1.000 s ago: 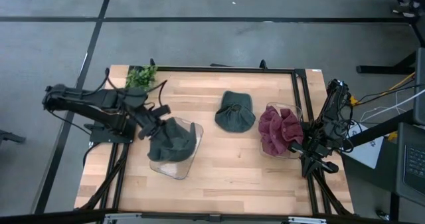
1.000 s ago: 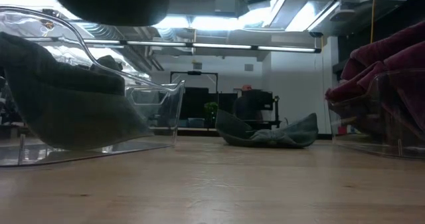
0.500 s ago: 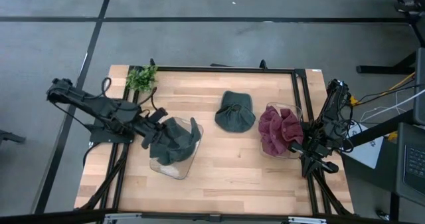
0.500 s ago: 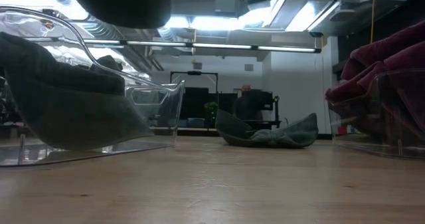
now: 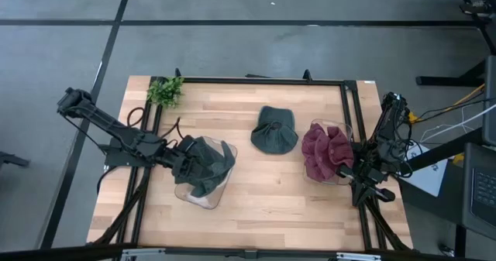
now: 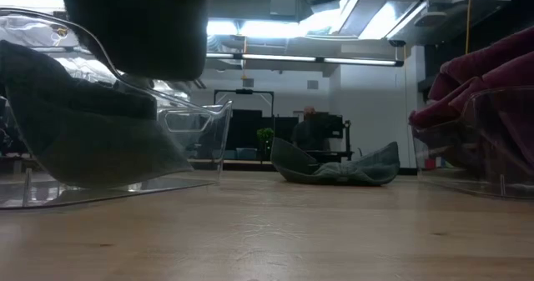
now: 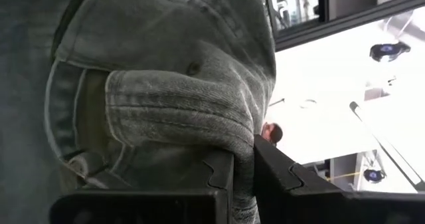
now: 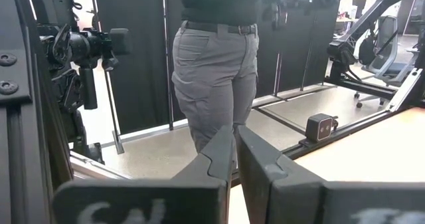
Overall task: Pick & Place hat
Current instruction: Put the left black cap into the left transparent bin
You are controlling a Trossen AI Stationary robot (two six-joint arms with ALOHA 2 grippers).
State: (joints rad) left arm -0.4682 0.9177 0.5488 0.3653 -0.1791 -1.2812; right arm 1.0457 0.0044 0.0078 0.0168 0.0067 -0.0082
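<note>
A dark grey hat is bunched over the clear container at the table's left, and my left gripper is shut on it. In the low view the hat shows as a dark mass above grey cloth lying in that container. A second grey hat lies flat on the table's middle, also in the low view. My right gripper waits shut at the table's right edge, touching nothing. My left gripper pinches a thick fold of the hat's cloth between its two fingers. The fingers lie about level and come from the table's left. The hat bulges ahead of the fingers over the container; whether its underside rests on the cloth inside, I cannot tell.
Maroon hats fill a second clear container at the table's right. A small green plant stands at the far left corner. A person stands beyond the table's near edge. Bare wood lies along the near edge.
My left gripper has moved down and toward the table's near edge, staying shut on the hat. The hat, spread wide over the container a second ago, now sits lower and more bunched at the container's mouth.
</note>
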